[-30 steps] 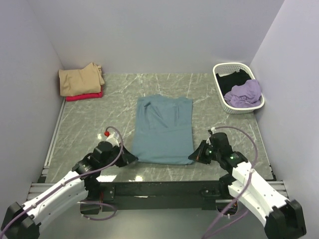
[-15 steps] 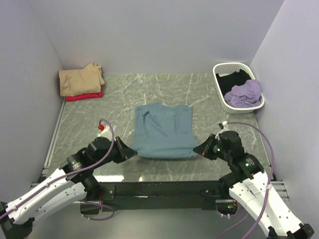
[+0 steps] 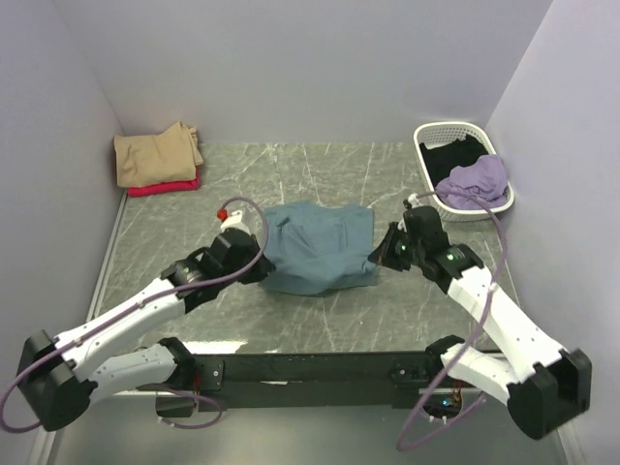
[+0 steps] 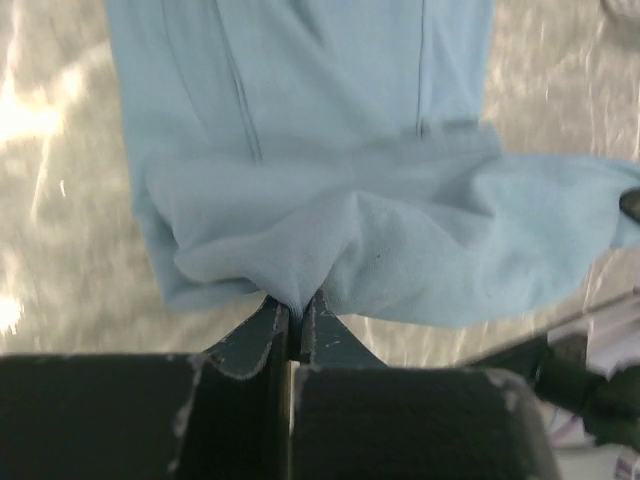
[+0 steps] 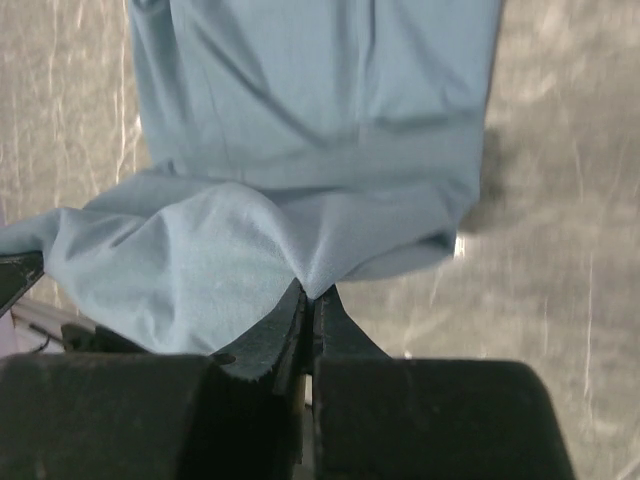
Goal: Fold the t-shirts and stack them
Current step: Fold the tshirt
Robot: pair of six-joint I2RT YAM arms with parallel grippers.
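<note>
The dusty teal-blue t-shirt lies mid-table, its near hem lifted and carried back over itself. My left gripper is shut on the hem's left corner; the cloth bunches at its tips. My right gripper is shut on the right corner; the shirt drapes from its tips. A folded tan shirt sits on a red one at the far left. A lilac shirt and a black one lie in the basket.
The white lattice basket stands at the far right by the wall. Grey walls close in the marble table on three sides. A metal rail runs along the left edge.
Both grippers have risen and moved away from the near edge, carrying the teal shirt's hem back over its body. The visible shirt has shortened into a fold.
</note>
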